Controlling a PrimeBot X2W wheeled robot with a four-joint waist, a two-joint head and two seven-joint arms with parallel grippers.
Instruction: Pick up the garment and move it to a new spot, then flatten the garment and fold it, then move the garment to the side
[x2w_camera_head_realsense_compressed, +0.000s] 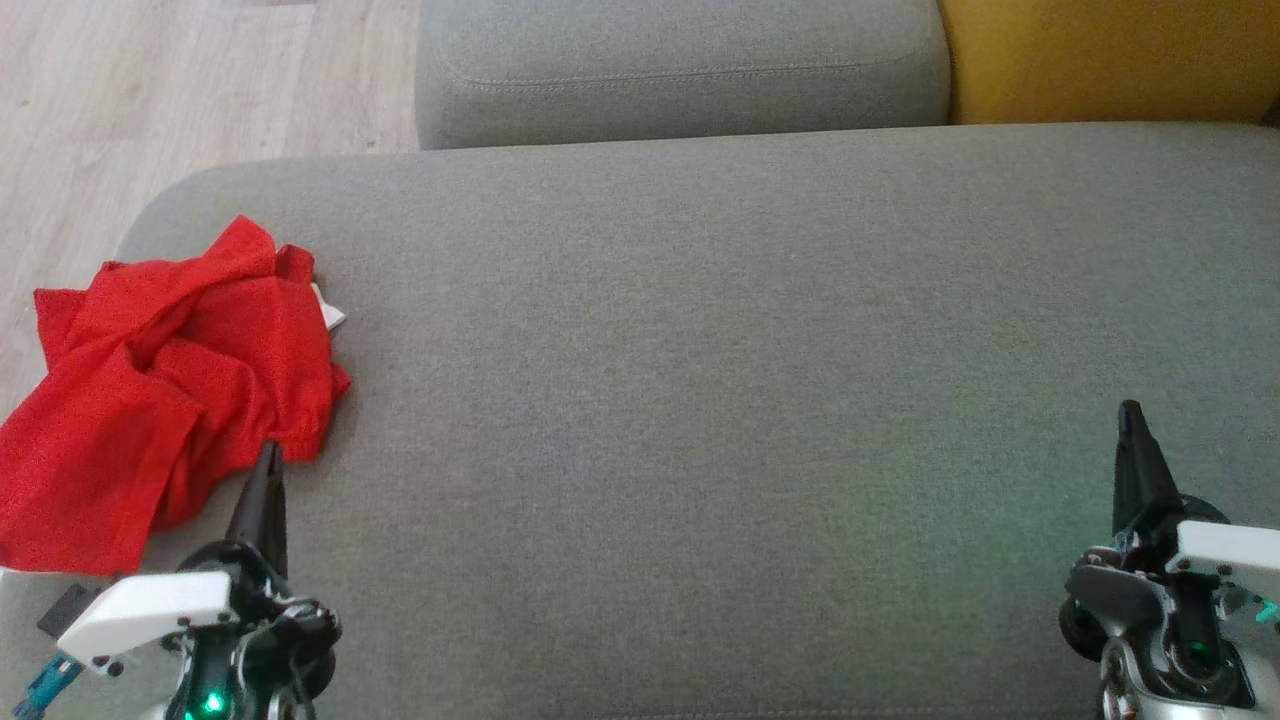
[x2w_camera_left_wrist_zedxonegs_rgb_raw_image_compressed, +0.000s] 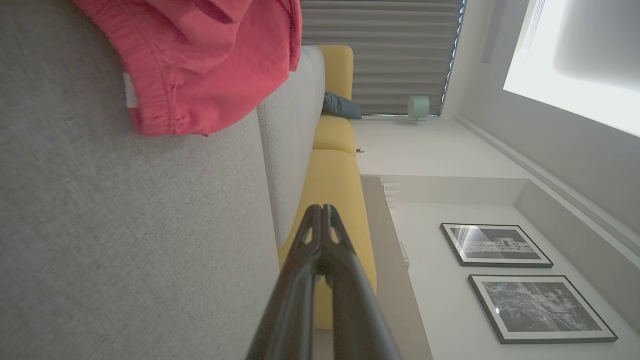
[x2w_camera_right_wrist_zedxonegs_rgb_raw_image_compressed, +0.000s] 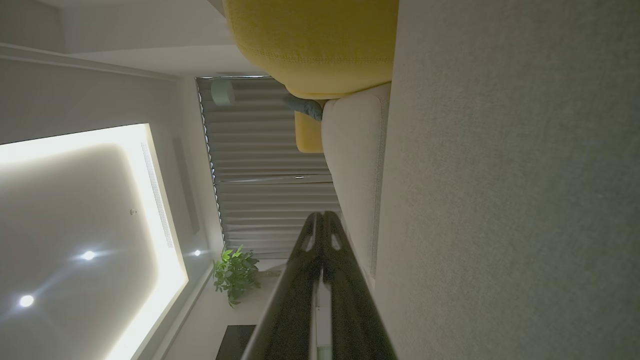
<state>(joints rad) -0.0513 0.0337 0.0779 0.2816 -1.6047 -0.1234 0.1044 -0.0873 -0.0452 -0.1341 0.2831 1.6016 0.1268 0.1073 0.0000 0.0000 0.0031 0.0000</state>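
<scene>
Evidently, the red garment (x2w_camera_head_realsense_compressed: 160, 390) lies crumpled at the left end of the grey sofa seat (x2w_camera_head_realsense_compressed: 700, 400) (one part hangs over its edge), so the left end effector (x2w_camera_head_realsense_compressed: 268, 465), clenched and empty, points near its hem, while the right end effector (x2w_camera_head_realsense_compressed: 1132, 425), also clenched, rests well apart.

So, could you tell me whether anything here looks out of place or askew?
Yes: the red garment lies crumpled in a heap at the left edge of the grey sofa cushion, a white tag poking out. Nothing else stands out.
</scene>
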